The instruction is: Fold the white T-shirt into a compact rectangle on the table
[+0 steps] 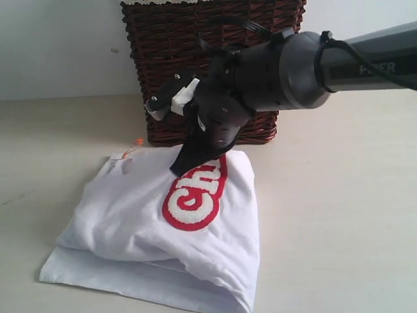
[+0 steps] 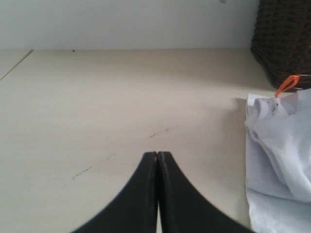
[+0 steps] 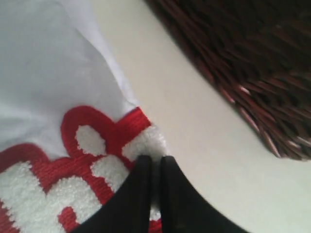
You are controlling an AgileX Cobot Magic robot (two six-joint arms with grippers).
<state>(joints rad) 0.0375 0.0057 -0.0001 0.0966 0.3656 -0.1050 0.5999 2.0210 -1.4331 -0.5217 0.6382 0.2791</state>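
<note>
The white T-shirt [image 1: 130,208] lies folded in layers on the table [image 1: 339,195], its red-outlined fuzzy lettering [image 1: 195,195] facing up. My right gripper [image 1: 179,168] reaches down onto the shirt's far edge. In the right wrist view it [image 3: 154,158] is shut on the shirt's edge, with white fuzzy lettering [image 3: 97,170] pinched between the jaws. My left gripper [image 2: 157,153] is shut and empty, well above bare table [image 2: 121,97], apart from the shirt's side [image 2: 282,141]. The orange collar loop [image 2: 286,83] sticks up at the shirt's far corner.
A dark wicker basket [image 1: 169,65] stands on the table just behind the shirt, close to the right gripper; its wall also fills a corner of the right wrist view [image 3: 252,63]. A pale wall rises behind the table.
</note>
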